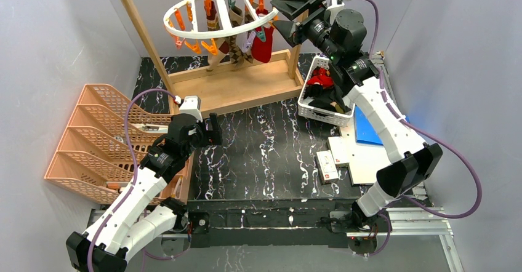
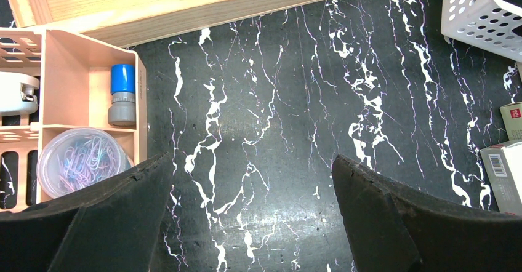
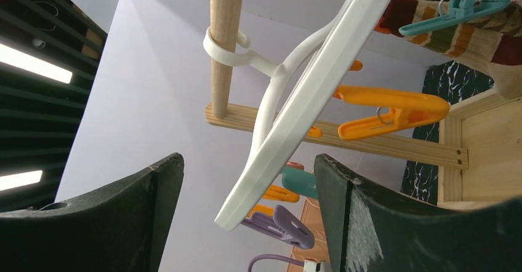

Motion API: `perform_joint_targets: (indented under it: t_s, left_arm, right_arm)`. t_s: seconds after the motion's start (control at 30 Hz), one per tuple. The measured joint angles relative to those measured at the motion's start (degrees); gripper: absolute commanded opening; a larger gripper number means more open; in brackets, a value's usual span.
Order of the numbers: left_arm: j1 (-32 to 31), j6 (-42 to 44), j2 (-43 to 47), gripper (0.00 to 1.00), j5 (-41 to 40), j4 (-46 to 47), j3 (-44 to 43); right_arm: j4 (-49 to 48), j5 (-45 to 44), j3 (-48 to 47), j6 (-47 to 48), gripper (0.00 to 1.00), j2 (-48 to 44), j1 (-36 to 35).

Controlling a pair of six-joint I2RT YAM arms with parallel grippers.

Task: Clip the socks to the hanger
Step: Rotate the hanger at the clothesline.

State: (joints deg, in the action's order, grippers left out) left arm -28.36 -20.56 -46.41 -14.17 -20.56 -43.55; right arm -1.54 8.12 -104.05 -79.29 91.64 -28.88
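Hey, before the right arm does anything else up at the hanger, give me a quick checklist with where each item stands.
1. Is the right gripper open: ok, jaws apart beside the hanger rim.
2. Something to clip in it: not ok, it is empty.
3. Is the left gripper out of the way: ok, open above the table.
4. Spare clip: ok, an orange clip hangs empty.
5. More socks to fetch: ok, red and black ones lie in the white basket.

Overhead view looks down; left wrist close above table [image 2: 277, 100]; right wrist beside hanger [image 3: 301, 109].
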Motion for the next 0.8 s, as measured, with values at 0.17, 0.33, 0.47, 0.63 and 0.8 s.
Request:
perform_joint_targets:
  t_s: [0.17, 0.33, 0.47, 0.63, 0.8]
  left_arm:
    - [0.0, 0.0, 0.0, 0.98, 0.0, 0.0, 0.0]
    - [0.0, 0.0, 0.0, 0.98, 0.0, 0.0, 0.0]
    - [0.0, 0.0, 0.0, 0.98, 0.0, 0.0, 0.0]
    - [0.0, 0.0, 0.0, 0.99, 0.1, 0.0, 0.0]
    - [0.0, 0.0, 0.0, 0.98, 0.2, 0.0, 0.0]
  right_arm:
    - [-0.4, 0.0, 1.7, 0.0, 0.86, -1.3, 0.0]
    - [-0.4, 0.0, 3.3, 0.1, 0.86, -2.3, 0.0]
    - [-0.5, 0.0, 4.6, 0.3, 0.86, -3.5, 0.2]
    - [0.0, 0.2, 8.7, 1.8, 0.86, -7.5, 1.2]
    - [3.1, 0.5, 14.7, 8.3, 0.86, -15.5, 4.5]
